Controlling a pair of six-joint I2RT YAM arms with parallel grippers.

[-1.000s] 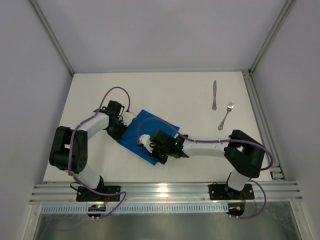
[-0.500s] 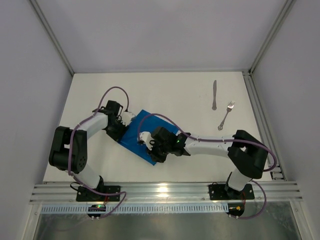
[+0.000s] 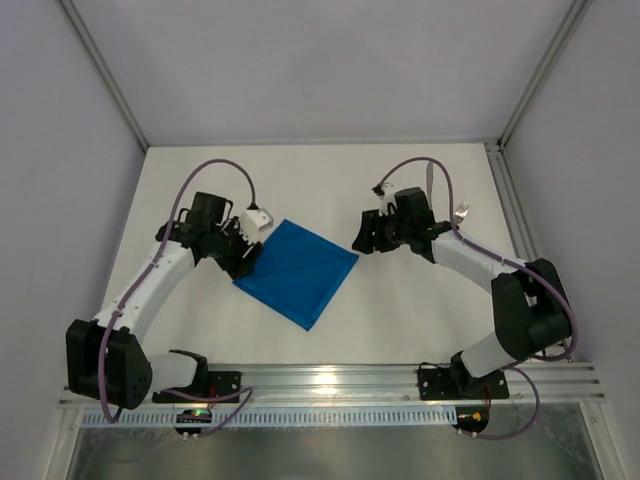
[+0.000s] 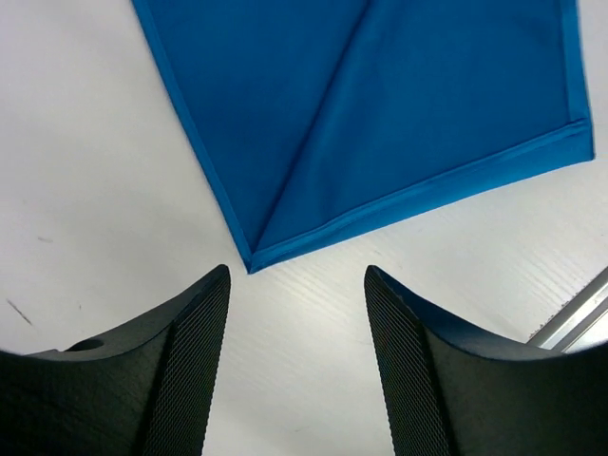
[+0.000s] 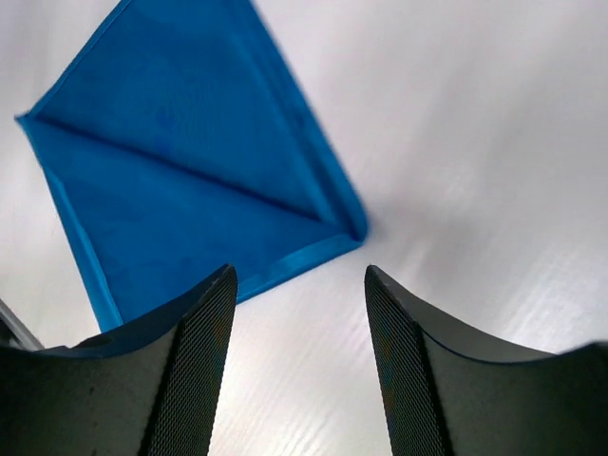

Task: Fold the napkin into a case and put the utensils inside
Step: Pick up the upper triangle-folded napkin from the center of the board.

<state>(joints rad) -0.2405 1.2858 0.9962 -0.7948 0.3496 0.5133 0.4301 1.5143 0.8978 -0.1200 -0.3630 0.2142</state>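
The blue napkin (image 3: pixel 297 270) lies flat on the table as a folded diamond with a diagonal crease (image 4: pixel 313 142). At its upper left edge my left gripper (image 3: pixel 247 258) is open and empty, with a napkin corner (image 4: pixel 250 266) just ahead of its fingertips (image 4: pixel 214 285). My right gripper (image 3: pixel 362 240) is open and empty just off the right corner (image 5: pixel 359 228). Only the top of the knife (image 3: pixel 429 172) shows, behind the right arm. A short piece of the fork (image 3: pixel 461 210) shows beside that arm.
The white table (image 3: pixel 330 185) ends in metal rails at the right (image 3: pixel 510 230) and along the front (image 3: pixel 330 380). Grey walls close in the left, back and right sides. Purple cables loop above both wrists.
Both grippers opened, let go of the napkin and drew back from it. The right arm swung far up and right, now covering part of the knife and fork. The napkin lies uncovered.
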